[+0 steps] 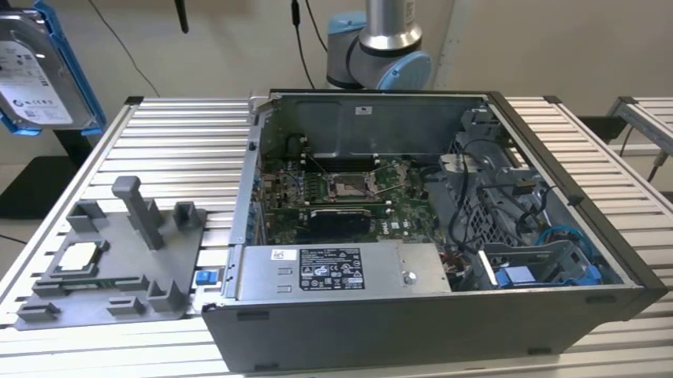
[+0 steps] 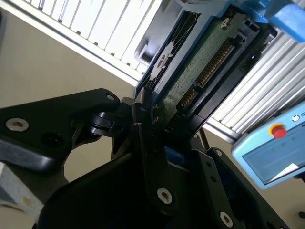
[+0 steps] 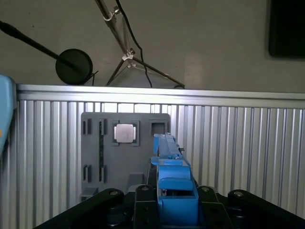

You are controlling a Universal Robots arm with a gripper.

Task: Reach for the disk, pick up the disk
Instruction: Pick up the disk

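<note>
Well above ribbed metal table [image 1: 169, 142], disk [image 1: 31, 71] aloft at exterior view's left, pinched edge-on in clamped gripper [image 3: 174, 191], narrow hold, so could twist or slip free on any jolt.

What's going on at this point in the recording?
The robot arm's black claw is shut on the flat silver-grey metal hard disk with blue plastic rails, holding it in the air, clear of the ribbed metal table. The first wrist view shows it over a grey plastic fixture tray carrying a small square silver chip. An open dark grey computer case sits beside the tray.
</note>
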